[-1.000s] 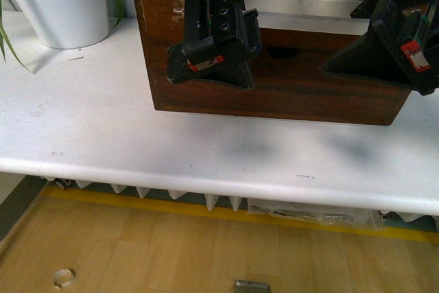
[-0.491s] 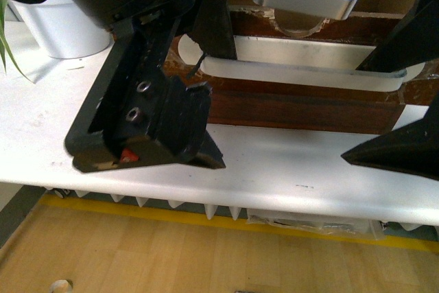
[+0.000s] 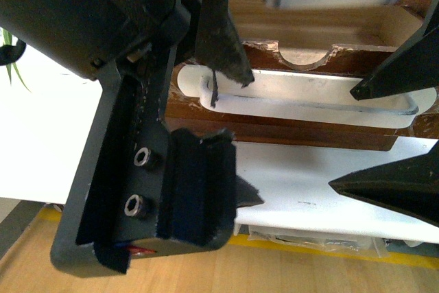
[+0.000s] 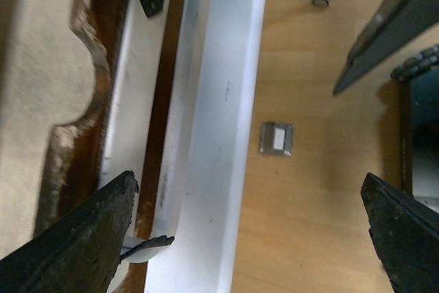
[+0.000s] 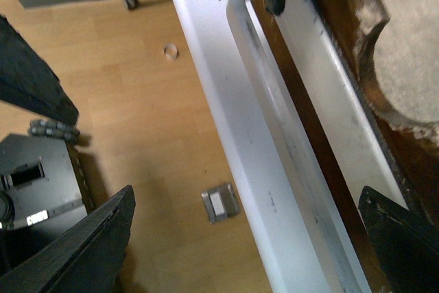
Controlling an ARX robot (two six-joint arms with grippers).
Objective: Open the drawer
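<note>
Nearest: black left gripper (image 3: 247, 138), filling much of the front view. Jaws wide apart, clamped on nothing. Upper finger (image 3: 221, 46) hooked in behind the left end of the handle, lower finger out over the surface edge. Black right gripper (image 3: 343, 137): jaws likewise spread wide, nothing between them. Its upper finger tip is at the handle's right end; whether behind the bar, cannot tell.

Under them: flat white surface (image 3: 322, 169), with pale wooden floor (image 4: 302, 190) below.

Next: wide, shallow dark-brown wooden drawer (image 3: 288, 130), low over the surface, standing partly out toward the robot. Long white plastic handle (image 3: 315, 97) spans nearly the whole front. Behind it, half-round notch (image 3: 309, 60) in a chipped top edge, then the pale interior (image 3: 309, 25).

Judgement: wood stiff, drawer probably light and free-running. Handle smooth, likely slippery, and looks the weaker part. Hook, don't pinch. Take it at both ends and pull evenly so the drawer doesn't rack. Keep off the splintered edge.
</note>
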